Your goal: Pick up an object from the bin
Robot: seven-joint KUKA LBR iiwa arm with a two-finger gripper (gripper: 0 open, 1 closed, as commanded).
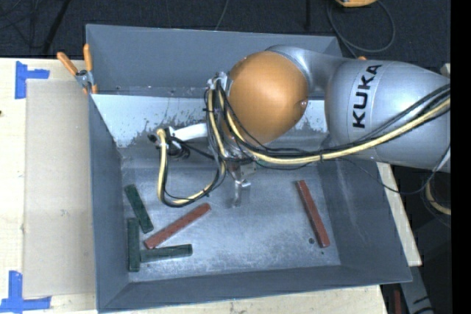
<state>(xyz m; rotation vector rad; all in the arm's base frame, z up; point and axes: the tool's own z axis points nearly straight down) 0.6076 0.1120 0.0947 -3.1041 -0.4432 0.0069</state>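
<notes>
My gripper hangs near the middle of the bin, its metal fingertips just above the floor with nothing between them. A reddish-brown flat stick lies slanted just to its lower left, its upper end close to the fingertips. Another reddish-brown stick lies to the right, well apart from the gripper. Whether the fingers stand apart or together is hidden by the wrist above.
Three dark green sticks lie at the bin's left: one slanted, one upright, one flat along the front. The arm's orange dome and looping cables cover the bin's back middle.
</notes>
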